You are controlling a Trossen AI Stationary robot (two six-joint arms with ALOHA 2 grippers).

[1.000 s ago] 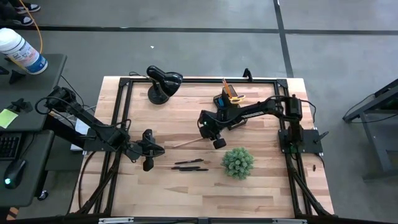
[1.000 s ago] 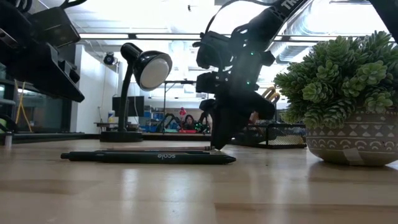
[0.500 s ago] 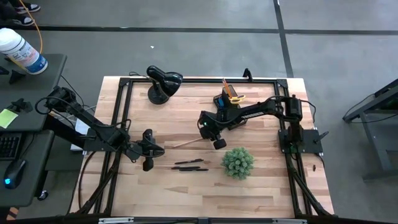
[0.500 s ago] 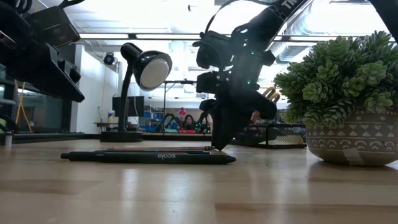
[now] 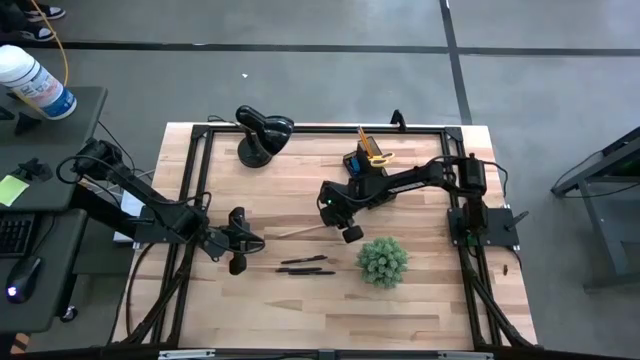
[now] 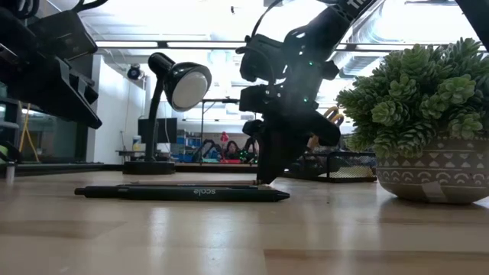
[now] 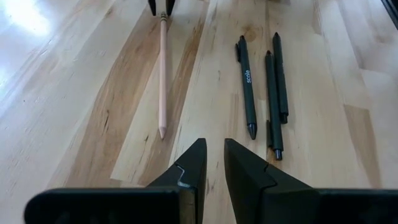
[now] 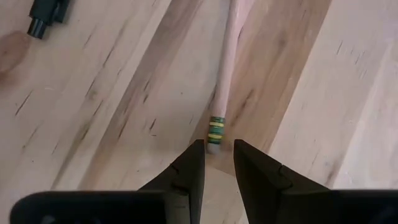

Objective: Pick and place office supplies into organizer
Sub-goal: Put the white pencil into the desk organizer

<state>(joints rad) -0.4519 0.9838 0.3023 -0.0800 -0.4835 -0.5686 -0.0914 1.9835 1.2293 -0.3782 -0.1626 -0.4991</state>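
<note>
The right pincer [image 8: 216, 163] hangs low over the surface [image 5: 300, 300], its jaws a little apart and pinching nothing, the banded eraser end of the wooden pencil [image 8: 225, 71] just ahead of the tips and lined up with the gap. The step in hand looks like the pickup of that pencil; next it likely needs a short reach forward so the jaws straddle the shaft, then a close and lift toward the organizer [image 5: 366, 160] behind. The pencil lies flat, three black pens [image 7: 264, 87] beside it. The left pincer [image 7: 210, 163] waits near the pencil's tip, jaws narrowly parted, empty.
</note>
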